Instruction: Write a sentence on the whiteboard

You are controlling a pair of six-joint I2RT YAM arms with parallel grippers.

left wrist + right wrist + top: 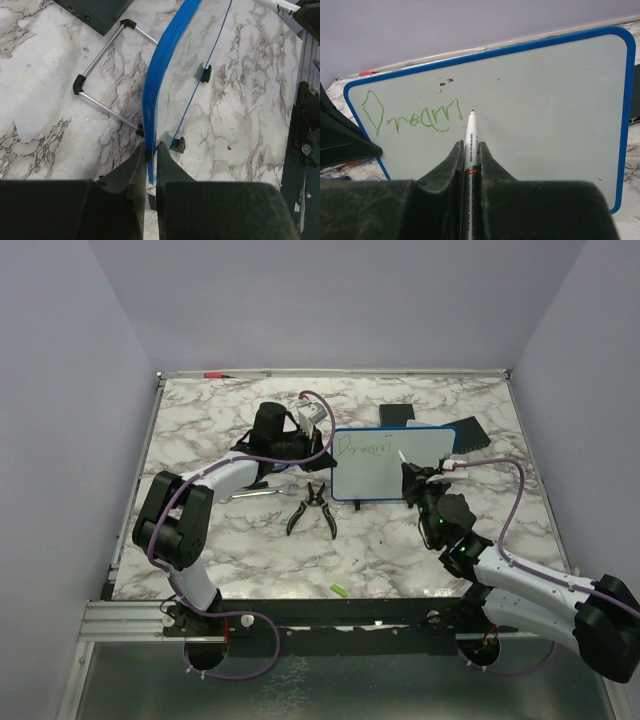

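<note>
— What is being done?
— The sentence (412, 116) is being written in green. Only "Dream" is being shown.
— Where is the whiteboard (388, 462) being kept?
— It is being stood on the table (220, 410), its blue edge being squeezed by the left pincer (151, 149). The pen (470, 129) is being gripped by the right pincer (470, 146).
— And next?
— A gap, then a new word, is probably being called for. No box or bowl is being seen.
</note>
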